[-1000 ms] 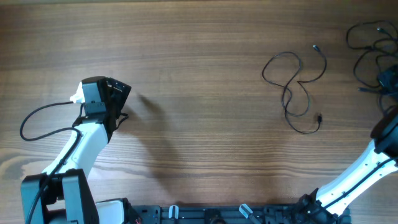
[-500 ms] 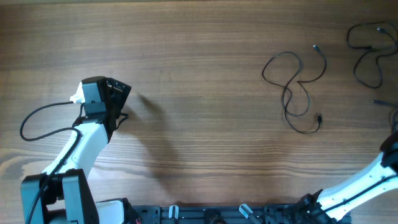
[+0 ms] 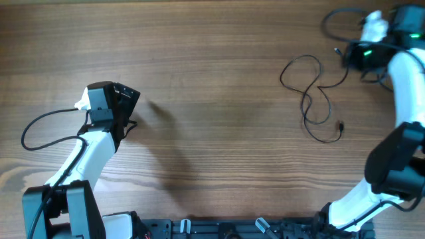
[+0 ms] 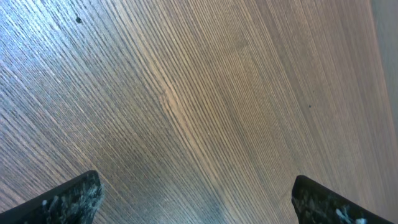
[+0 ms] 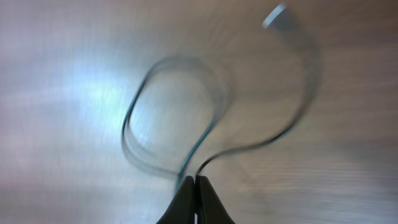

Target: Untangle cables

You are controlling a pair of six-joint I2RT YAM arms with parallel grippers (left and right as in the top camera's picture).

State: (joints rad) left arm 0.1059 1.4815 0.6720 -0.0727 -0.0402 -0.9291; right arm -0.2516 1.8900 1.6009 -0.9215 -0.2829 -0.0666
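Note:
One thin black cable [image 3: 312,99] lies in loose loops on the wood at the right, its tiny plug ends apart. My right gripper [image 3: 348,56] hovers at the back right, just beyond that cable's far end. In the right wrist view the gripper [image 5: 194,178] is shut on nothing, above a thin dark cable [image 5: 205,158] that curls away into a blurred loop [image 5: 134,140] and ends in a small plug [image 5: 280,15]. I cannot tell whether this is the same cable as the one lying on the wood. My left gripper [image 3: 126,99] stands open at the left over bare wood, its fingers [image 4: 74,199] wide apart.
A thick black arm cable [image 3: 335,16] loops near the right wrist at the back edge. Another arm cable [image 3: 40,129] curves beside the left arm. The arm bases and a black rail [image 3: 252,229] run along the front edge.
The right arm has swung from the right edge to the back right corner, jaws briefly parting and shutting again. The tangle at the right edge is now mostly hidden by the arm. Left arm unmoved.

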